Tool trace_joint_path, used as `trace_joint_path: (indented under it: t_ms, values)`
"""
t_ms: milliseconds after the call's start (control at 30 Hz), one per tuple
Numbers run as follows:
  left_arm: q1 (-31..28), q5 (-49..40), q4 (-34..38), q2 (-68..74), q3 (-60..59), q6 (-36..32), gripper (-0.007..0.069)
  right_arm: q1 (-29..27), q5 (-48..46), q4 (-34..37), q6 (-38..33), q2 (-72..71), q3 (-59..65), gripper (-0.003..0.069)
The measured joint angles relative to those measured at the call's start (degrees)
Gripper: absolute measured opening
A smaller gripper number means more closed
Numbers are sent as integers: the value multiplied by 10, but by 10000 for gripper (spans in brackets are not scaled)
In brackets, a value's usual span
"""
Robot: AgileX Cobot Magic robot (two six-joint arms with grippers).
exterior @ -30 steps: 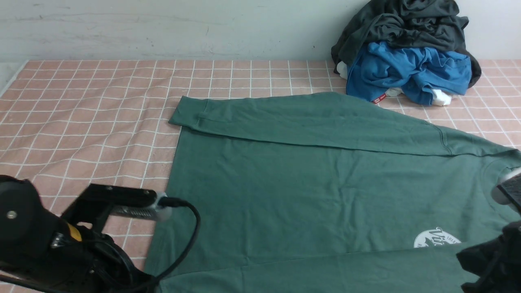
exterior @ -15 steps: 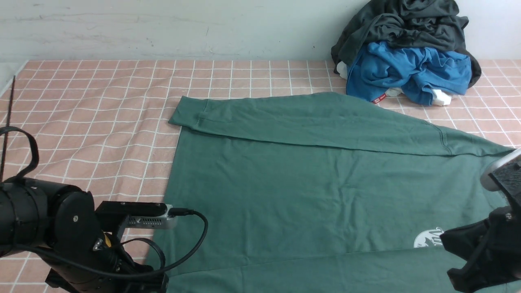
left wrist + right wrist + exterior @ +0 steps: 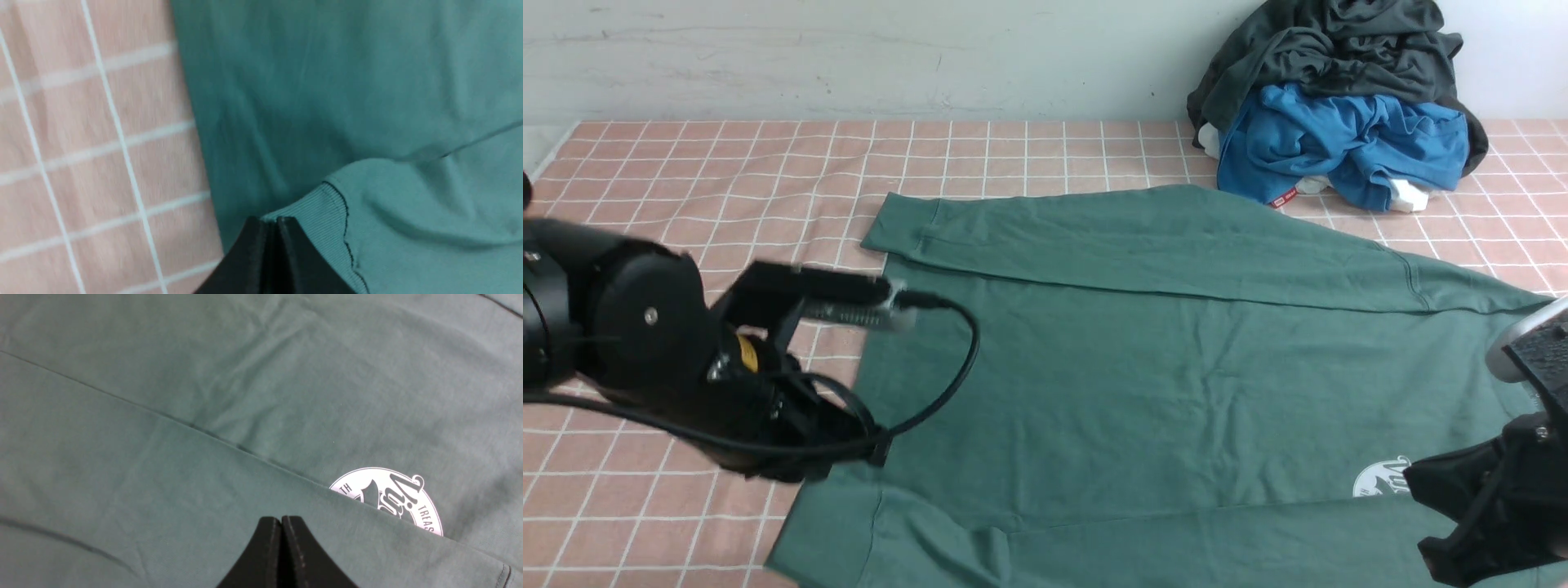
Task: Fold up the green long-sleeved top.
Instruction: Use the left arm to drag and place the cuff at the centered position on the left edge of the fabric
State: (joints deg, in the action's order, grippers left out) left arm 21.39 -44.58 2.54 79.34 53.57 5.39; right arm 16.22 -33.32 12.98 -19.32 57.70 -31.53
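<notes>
The left gripper (image 3: 276, 220) pinches the green top's (image 3: 1094, 392) near-left cuff; the right gripper (image 3: 282, 517), fingers together, hovers over its chest side. It stretches left-right, hem leftward.

Dark garment (image 3: 1327, 49) atop blue garment (image 3: 1347, 143)

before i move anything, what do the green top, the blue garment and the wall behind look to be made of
Green top: probably matte cotton jersey, going by its soft creases and dull face.
Blue garment: some thin, smooth knit, cotton or synthetic, judging by its loose bunching.
Wall: likely painted plaster or board, pale and smooth with scuff marks.
</notes>
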Motion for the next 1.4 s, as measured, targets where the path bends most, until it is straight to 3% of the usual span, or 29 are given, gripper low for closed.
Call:
trace_joint_path:
  t_ms: [200, 400, 667, 833, 933, 1200, 1400]
  values:
    - [5, 36, -60, 3, 113, -18, 6, 0, 1, -22, -2, 0, 0, -10]
    - [4, 61, -112, 111, 191, -16, 6, 0, 1, -38, 2, 0, 0, -10]
    - [-32, 35, -140, 278, 278, 4, 6, 0, 1, -56, 3, 0, 0, -10]
    - [-49, -42, -129, 335, 351, 7, 6, -10, -6, -64, 70, 10, -7, 3]
    - [-49, -66, -109, 337, 363, 1, 6, -28, -28, -81, 107, 41, -30, 43]
    - [-48, -92, -43, 337, 368, -26, 6, -106, -68, -143, 225, 249, -128, 293]
    - [-47, -100, -36, 337, 368, -48, 6, -129, -58, -209, 302, 344, -149, 334]
